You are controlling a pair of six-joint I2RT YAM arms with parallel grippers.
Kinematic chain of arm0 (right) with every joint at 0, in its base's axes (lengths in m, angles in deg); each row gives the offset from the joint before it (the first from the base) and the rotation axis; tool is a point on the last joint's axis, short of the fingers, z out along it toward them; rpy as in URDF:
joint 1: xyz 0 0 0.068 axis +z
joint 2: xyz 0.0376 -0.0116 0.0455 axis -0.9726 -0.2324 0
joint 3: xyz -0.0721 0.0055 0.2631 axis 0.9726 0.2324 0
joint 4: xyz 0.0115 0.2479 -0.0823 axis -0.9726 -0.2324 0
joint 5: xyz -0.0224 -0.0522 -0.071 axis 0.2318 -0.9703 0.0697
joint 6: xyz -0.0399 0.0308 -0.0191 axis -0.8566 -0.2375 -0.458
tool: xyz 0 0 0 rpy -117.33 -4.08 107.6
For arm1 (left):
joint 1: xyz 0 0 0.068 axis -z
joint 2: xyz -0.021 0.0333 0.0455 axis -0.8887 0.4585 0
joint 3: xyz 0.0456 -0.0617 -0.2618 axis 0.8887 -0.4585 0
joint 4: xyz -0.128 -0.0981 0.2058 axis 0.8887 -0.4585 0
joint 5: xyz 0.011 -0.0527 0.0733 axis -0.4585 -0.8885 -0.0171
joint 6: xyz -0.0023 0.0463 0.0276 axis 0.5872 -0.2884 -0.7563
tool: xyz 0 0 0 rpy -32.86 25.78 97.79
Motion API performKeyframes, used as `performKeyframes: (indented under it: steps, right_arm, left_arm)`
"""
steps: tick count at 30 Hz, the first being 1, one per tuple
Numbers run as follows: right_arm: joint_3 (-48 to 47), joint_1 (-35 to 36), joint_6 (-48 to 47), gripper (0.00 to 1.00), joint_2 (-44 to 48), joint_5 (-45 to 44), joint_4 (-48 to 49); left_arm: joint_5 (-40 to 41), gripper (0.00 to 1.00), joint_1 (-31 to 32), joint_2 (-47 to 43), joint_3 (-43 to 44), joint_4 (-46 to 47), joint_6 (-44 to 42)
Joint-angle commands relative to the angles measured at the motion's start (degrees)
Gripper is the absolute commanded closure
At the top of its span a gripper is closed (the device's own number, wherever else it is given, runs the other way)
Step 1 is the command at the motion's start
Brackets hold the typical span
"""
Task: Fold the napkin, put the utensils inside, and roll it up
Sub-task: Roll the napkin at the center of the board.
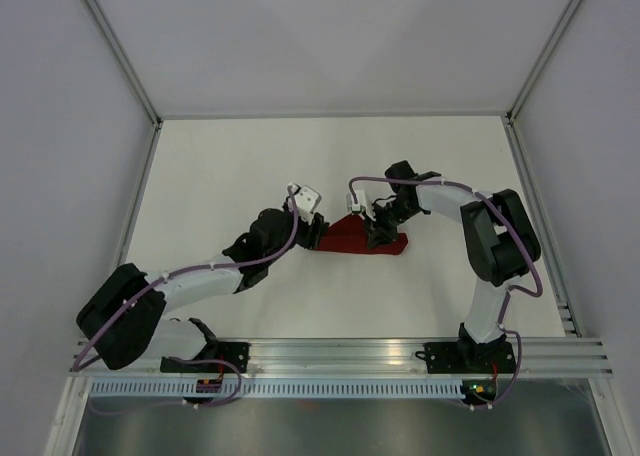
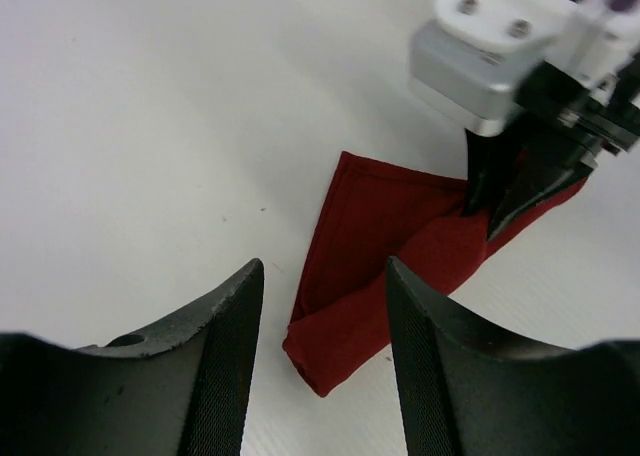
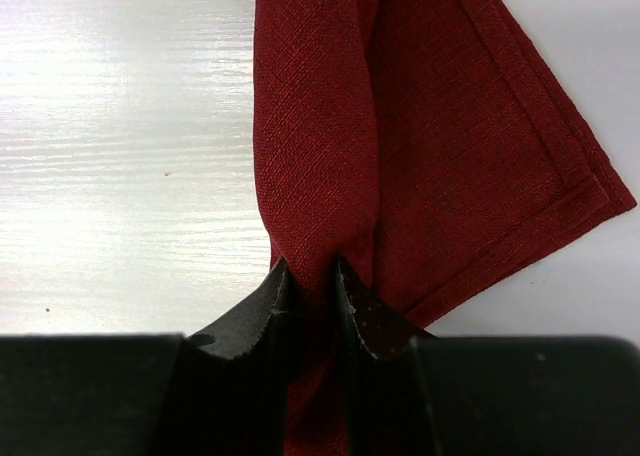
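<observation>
Caught between two arms: my right claw (image 3: pixel 312 276) is clamped on a raised ridge of the dark red napkin (image 3: pixel 420 126). The cloth is pinched between both fingers (image 3: pixel 255 311) and spreads away from the tips in folded layers, with a stitched hem on its outer side.

My left claw (image 2: pixel 322 276) stands with its jaws apart and nothing between them, well above the counter (image 2: pixel 150 126). It faces the right claw from the napkin's opposite end. The blunt, folded end of the cloth lies just ahead of the gap between the left fingers; it is clear of the one on the left of the left wrist view, but whether it touches the other I cannot tell.

From above, the napkin is a narrow, bunched strip lying flat between the two claws. My right claw sits on its middle and my left claw covers its near end, so the strip's full outline is hidden. The right wrist view cuts the cloth off at the top edge, and its own fingers hide the part they grip. What the folds enclose cannot be made out.

The counter is plain white and matt, with a few small specks. Pale grey walls (image 1: pixel 60 126) close it in on three sides, and a slotted aluminium rail (image 1: pixel 340 356) carries my two bases along the near edge.
</observation>
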Motion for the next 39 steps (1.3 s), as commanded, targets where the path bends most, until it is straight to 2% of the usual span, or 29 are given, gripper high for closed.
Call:
performKeyframes:
  steps: [1,3,12,22,28,30,33,34,35,36,37,39]
  right_arm:
    - [1.1,-0.4,-1.4,0.82,-5.2,-5.6,-4.2]
    - [0.3,-0.4,-1.2,0.82,-5.8,-5.6,-5.1]
    - [-2.5,-0.9,-0.8,0.82,-9.1,-6.5,-8.6]
    - [-4.4,-1.5,-0.7,0.82,-11.3,-7.0,-10.6]
    - [-5.2,-1.7,-0.4,0.82,-12.1,-7.1,-11.5]
    - [-5.4,-1.8,-0.2,0.82,-11.9,-6.9,-11.5]
    - [-5.4,-2.1,-0.1,0.81,-11.5,-6.6,-11.6]
    - [-5.5,-2.2,0.2,0.8,-11.4,-6.5,-11.5]
    - [-5.6,-2.4,0.5,0.77,-11.2,-6.4,-11.5]
    - [-5.6,-2.5,0.6,0.75,-11.0,-6.2,-11.6]
    - [-5.7,-2.5,0.9,0.73,-10.7,-5.9,-11.7]
    - [-5.7,-2.6,1.3,0.63,-9.8,-5.3,-11.6]
  left_arm:
    - [8.5,0.43,6.1,3.2,1.6,5.1,-14.1]
    - [9.9,0.43,9.7,5.2,2.6,5.6,-17.1]
    - [9.1,0.41,17.0,20.2,10.2,5.9,-27.8]
    - [8.2,0.39,18.3,30.8,15.4,7.7,-33.7]
    - [8.1,0.4,18.2,34.1,18.9,4.5,-33.4]
    - [7.7,0.45,18.2,34.5,19.6,2.3,-32.7]
    - [6.5,0.57,18.1,34.7,19.8,-0.4,-31.0]
    - [5.5,0.67,18.1,34.7,20.0,-1.5,-29.7]
    - [5.1,0.71,18.0,34.7,20.3,-3.5,-29.2]
    - [4.7,0.79,18.0,35.0,20.5,-4.3,-28.3]
    - [3.9,0.83,17.9,35.0,20.6,-5.0,-27.8]
    - [2.6,0.89,17.7,35.2,21.1,-7.8,-26.1]
